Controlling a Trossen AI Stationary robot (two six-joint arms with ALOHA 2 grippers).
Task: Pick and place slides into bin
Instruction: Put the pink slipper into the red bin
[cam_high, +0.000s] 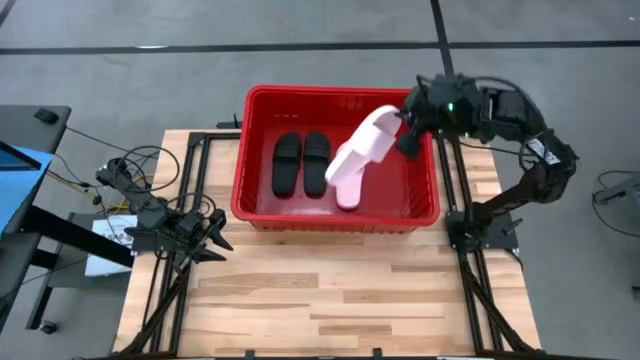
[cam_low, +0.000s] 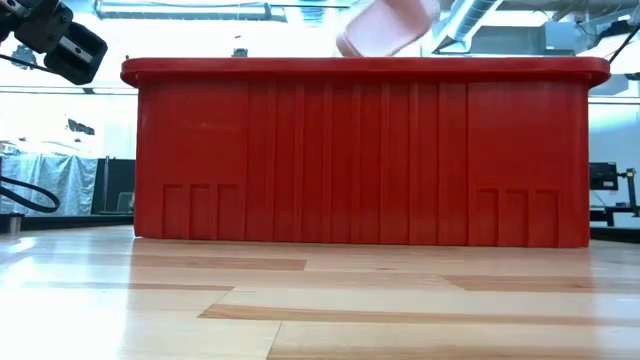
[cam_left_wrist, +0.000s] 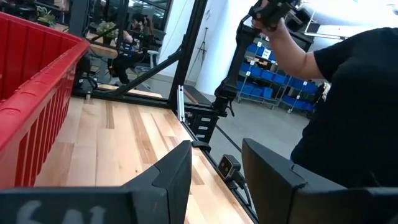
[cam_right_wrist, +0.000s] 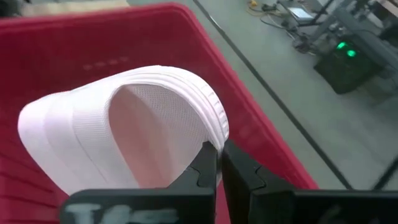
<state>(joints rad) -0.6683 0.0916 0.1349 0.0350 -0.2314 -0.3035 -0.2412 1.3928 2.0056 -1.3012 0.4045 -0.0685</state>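
Large red ribbed plastic bin (cam_high: 252, 160) sits at far-centre of the light wood slat table (cam_high: 330, 290); everything below placed rel. to the bin.

Right gripper (cam_high: 403, 119), dark two-finger, is over the bin's far-right corner, above rim level. Fingers nearly closed, pinching the edge of one pale pink open-toe slide (cam_high: 368, 138); right wrist view shows the tips (cam_right_wrist: 205, 163) clamped on the rim of that slide (cam_right_wrist: 124, 124), wide strap facing the cam. This slide hangs tilted over the bin's right half, not on the floor. In low view only its lower part (cam_low: 385, 28) pokes above the bin's rim (cam_low: 365, 70).

Second pale pink slide (cam_high: 345, 180) lies inside the bin, right of centre, just below the held one; whether they touch can't be told.

Two matte black slides (cam_high: 301, 162) lie side by side inside the bin, left of centre, lengthwise.

Left gripper (cam_high: 214, 236) waits near the bin's near-left corner, outside it, low over the table, fingers (cam_left_wrist: 174, 180) partly open, holding nothing.

Person in a black shirt (cam_left_wrist: 354, 106) shows beyond the table in left wrist view.
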